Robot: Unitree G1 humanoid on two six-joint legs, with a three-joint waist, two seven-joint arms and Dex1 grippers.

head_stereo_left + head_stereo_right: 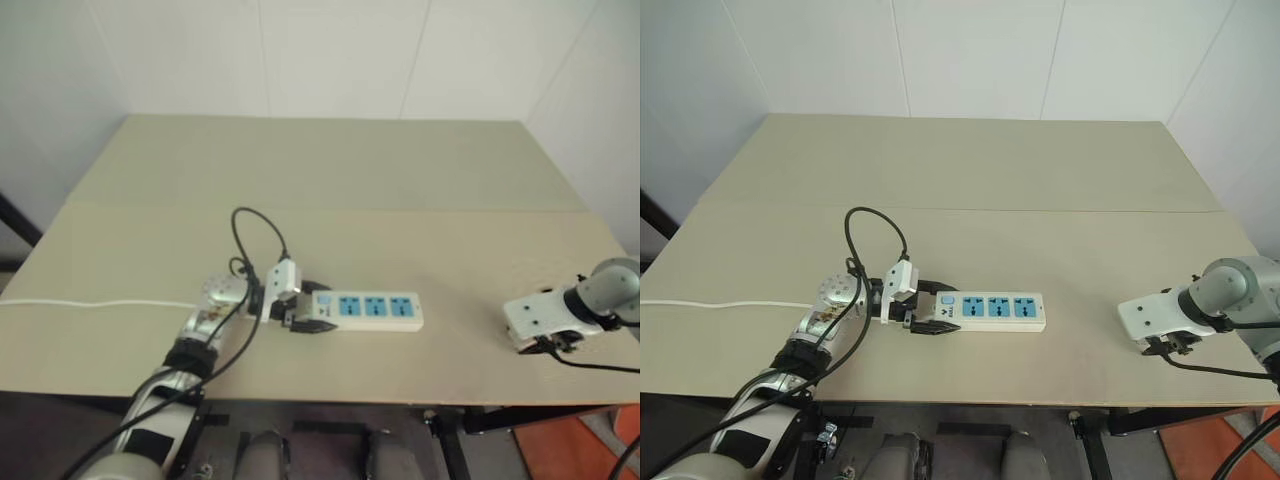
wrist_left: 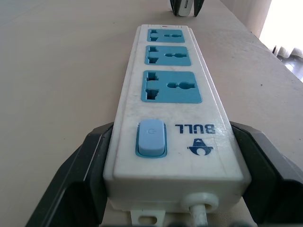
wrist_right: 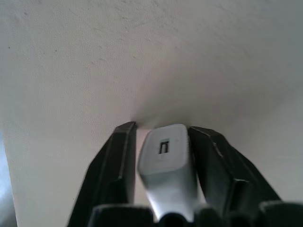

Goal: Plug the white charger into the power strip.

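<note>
Gripping the switch end of the power strip (image 1: 995, 311), the left tool (image 1: 932, 321) is clamping it flat on the table (image 1: 970, 180). Right tool (image 3: 163, 142) is closing its fingers on the white charger (image 3: 166, 163), well apart from the strip.

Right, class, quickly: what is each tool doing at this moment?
Left tool: closed on the switch end of the long white power strip with blue sockets.
Right tool: closing on the small white rounded charger.

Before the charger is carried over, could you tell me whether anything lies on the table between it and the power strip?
Nothing visible does: bare table separates the white charger at the right hand from the power strip, which the left hand clamps at its switch end.
</note>
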